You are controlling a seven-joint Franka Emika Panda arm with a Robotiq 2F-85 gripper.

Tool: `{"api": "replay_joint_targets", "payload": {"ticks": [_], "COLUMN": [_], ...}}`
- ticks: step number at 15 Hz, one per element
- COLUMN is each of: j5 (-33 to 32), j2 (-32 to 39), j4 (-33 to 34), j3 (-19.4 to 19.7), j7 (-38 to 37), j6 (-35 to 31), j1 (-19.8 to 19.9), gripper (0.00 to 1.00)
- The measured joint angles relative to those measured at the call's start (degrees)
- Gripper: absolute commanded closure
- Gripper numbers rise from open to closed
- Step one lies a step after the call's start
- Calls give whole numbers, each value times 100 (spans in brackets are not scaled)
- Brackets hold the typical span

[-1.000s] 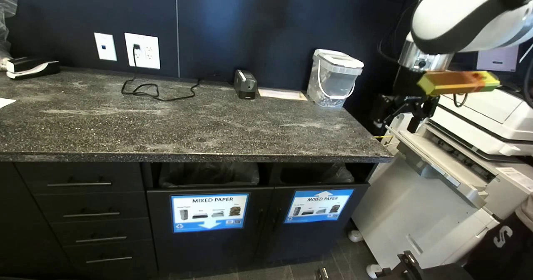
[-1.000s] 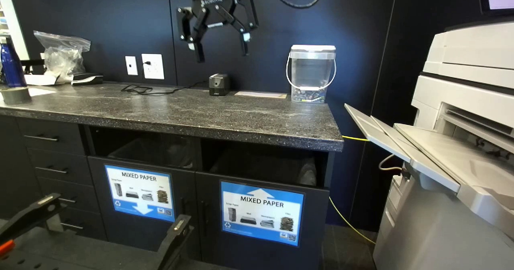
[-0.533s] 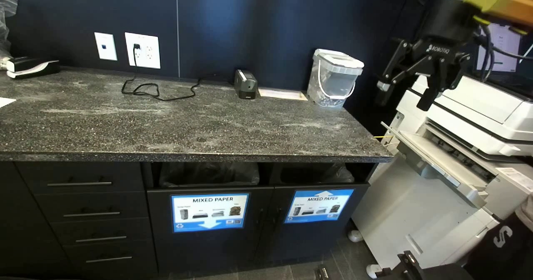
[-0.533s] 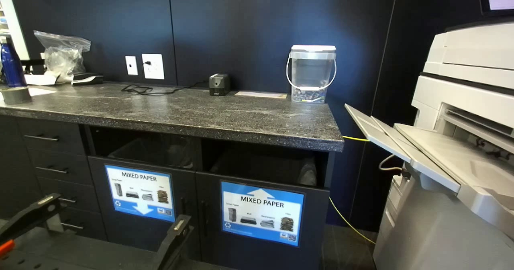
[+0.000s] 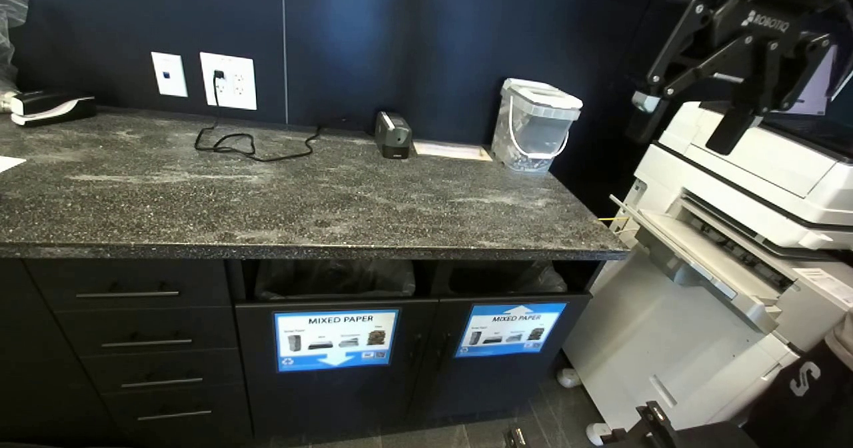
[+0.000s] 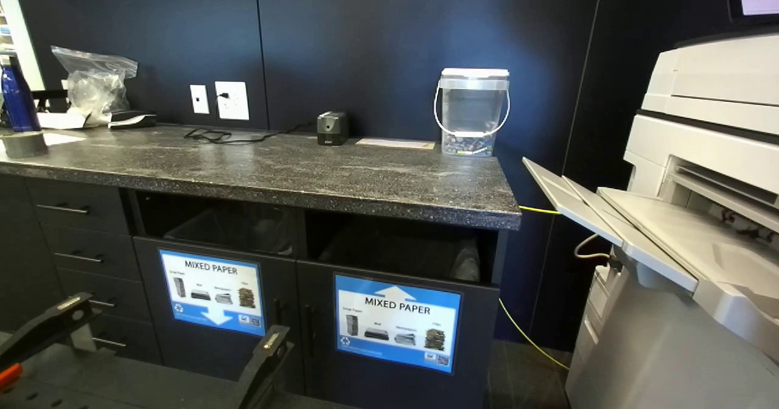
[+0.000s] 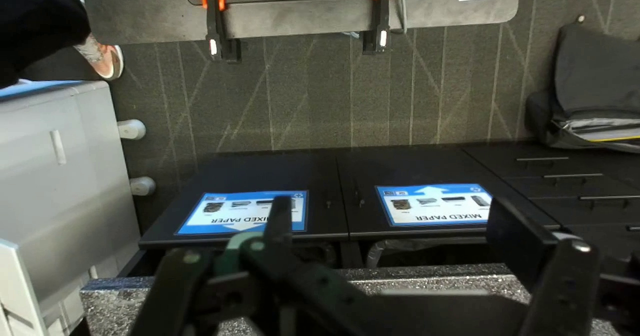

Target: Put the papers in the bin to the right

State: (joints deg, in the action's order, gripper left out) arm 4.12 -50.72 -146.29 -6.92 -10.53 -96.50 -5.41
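Note:
No crumpled paper wads show in any view; they are hidden or out of view. The bin is the right dark slot under the counter (image 5: pixel 510 278), above a blue and white label. It also shows in an exterior view (image 6: pixel 395 248). In the wrist view the slot (image 7: pixel 312 253) is at lower left, partly hidden by a finger. My gripper (image 5: pixel 686 129) is open and empty, high in front of the printer in an exterior view. Its spread fingers also show in the wrist view (image 7: pixel 390 218), with nothing between them.
A speckled dark counter (image 5: pixel 300 195) bears a clear bucket (image 5: pixel 536 125), a pencil sharpener (image 5: pixel 393 135) and a black cord. A second bin slot (image 5: pixel 336 278) is left of the bin. A white printer (image 6: pixel 700 123) stands at right. Two table clamps (image 6: pixel 265 360) are near.
My gripper has moved up and to the right in an exterior view and appears larger. It has risen out of sight at the top in an exterior view. It stays open.

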Motion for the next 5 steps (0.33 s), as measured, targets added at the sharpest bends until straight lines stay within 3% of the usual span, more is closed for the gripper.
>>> {"api": "replay_joint_targets", "payload": {"ticks": [5], "j5": [-1], "j2": [-47], "j4": [-17], "j3": [-13], "j7": [-50], "j6": [104], "j1": [18], "gripper": [0]}}
